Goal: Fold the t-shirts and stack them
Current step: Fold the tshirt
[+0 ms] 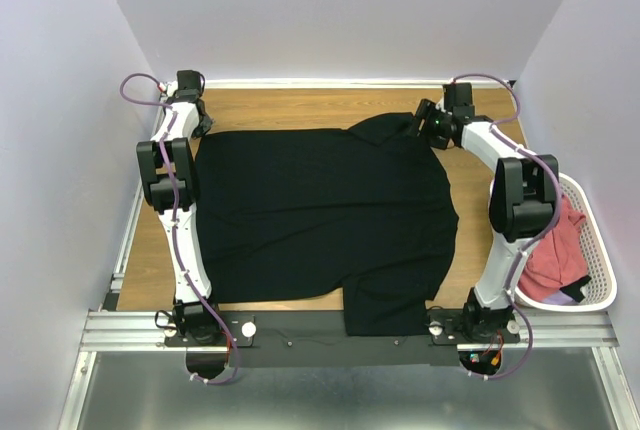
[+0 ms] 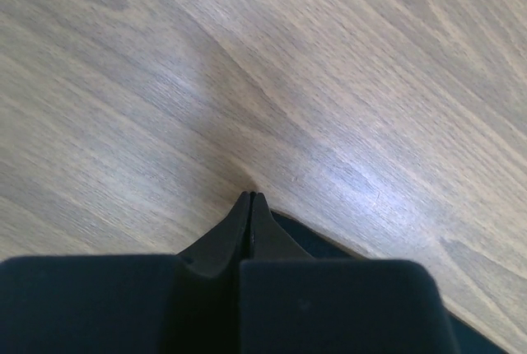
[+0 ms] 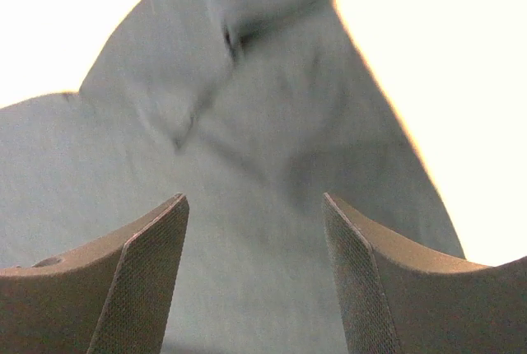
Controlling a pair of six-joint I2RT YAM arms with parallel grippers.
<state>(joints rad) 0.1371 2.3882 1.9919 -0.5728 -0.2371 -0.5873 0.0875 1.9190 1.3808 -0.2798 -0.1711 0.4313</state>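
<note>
Jaws of the left gripper (image 2: 250, 202) are pressed flat together, tip to tip, with no gap showing between them. Their point rests on the wooden table (image 2: 346, 82), right at the edge of the black t-shirt (image 1: 320, 215). The shirt's dark border runs off beside the fingers toward the lower right of the left wrist view. Whether a fold of cloth is nipped between the tips cannot be told. Seen from above, this arm reaches to the far left corner of the shirt.

The right gripper (image 3: 255, 276) stands wide, its two ribbed fingers (image 3: 144, 280) well apart with nothing between them. It hangs over the shirt's far right part, where a creased flap of cloth sticks out toward the far edge of the table. The right wrist view is washed out, so the cloth looks grey and the wood white. Whether the fingers touch the cloth cannot be told.

The black t-shirt lies spread flat over most of the table, between the two arms. One short sleeve at its near right side hangs over the near edge and across the black rail (image 1: 300, 345) that carries the arm bases.

Beside the table on the right, just next to the right arm, stands a white mesh basket (image 1: 598, 260). A salmon-red t-shirt (image 1: 555, 255) lies bunched inside it.
</note>
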